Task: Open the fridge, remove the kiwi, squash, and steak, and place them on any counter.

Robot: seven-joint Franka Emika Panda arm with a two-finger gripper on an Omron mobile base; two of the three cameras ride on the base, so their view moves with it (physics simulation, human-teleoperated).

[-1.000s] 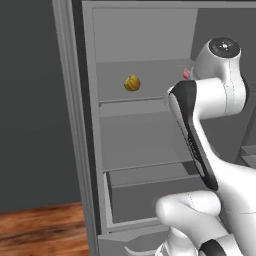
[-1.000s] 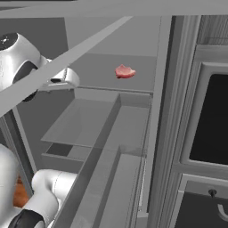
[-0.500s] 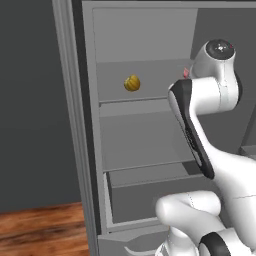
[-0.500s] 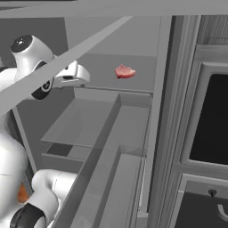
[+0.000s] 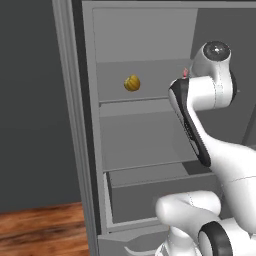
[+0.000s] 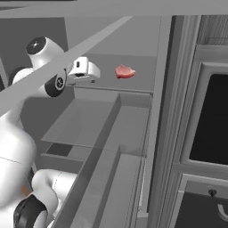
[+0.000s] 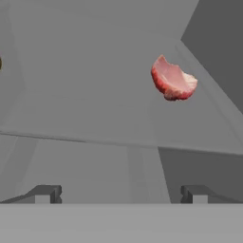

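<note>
My fingers (image 7: 117, 193), spread apart and empty, have swung in toward the fridge (image 5: 150, 140) shelf; the steak (image 7: 172, 79) sits at one o'clock, likely my next pick

- A strip of reddish-brown wooden floor (image 5: 42, 232) runs along the bottom left, at the foot of the appliance.
- A plain dark grey wall (image 5: 27, 110) rises above that floor.
- On the far right stands a built-in oven (image 6: 211, 120) with a dark glass door in a grey frame.
- Below the oven, a dark cabinet front (image 6: 202, 209) carries a small curved handle (image 6: 219, 207).
</note>
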